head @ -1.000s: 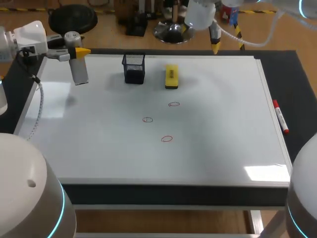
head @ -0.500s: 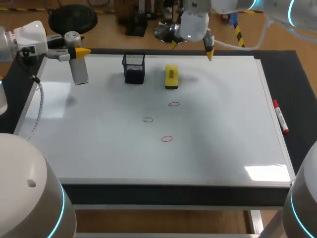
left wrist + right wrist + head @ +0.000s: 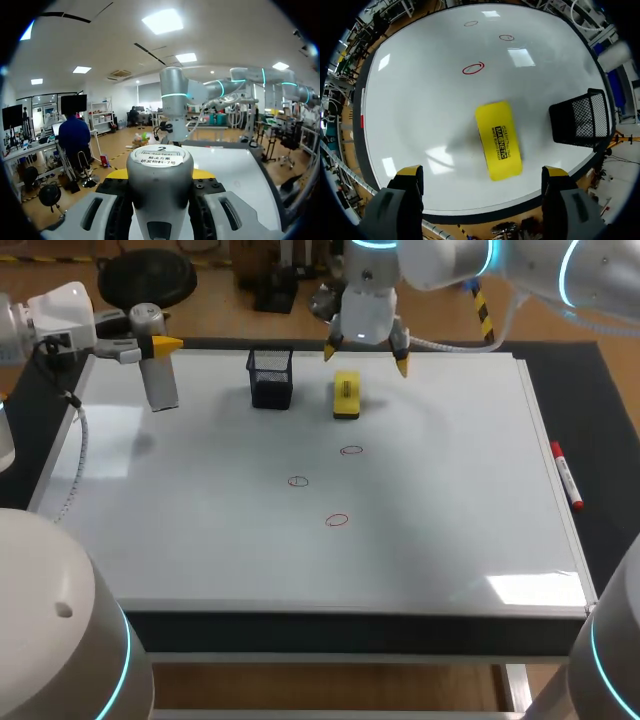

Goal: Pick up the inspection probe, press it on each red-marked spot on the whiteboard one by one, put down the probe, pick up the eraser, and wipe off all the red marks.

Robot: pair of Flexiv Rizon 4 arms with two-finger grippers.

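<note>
The spread right gripper (image 3: pixel 366 358) hovers over the eraser (image 3: pixel 346 395) at the worktop's (image 3: pixel 610 470) far edge, so pick-up seems the step in hand. The left gripper (image 3: pixel 152 344) pinches the probe (image 3: pixel 158 380). Next: lower, then close.

My left arm sits at the counter's far left corner, its tool (image 3: pixel 158 344) clamped on the inspection probe (image 3: pixel 160 380), while my right arm stretches to the far middle, its tool (image 3: pixel 366 355) pointing down, fingers spread wide.
</note>
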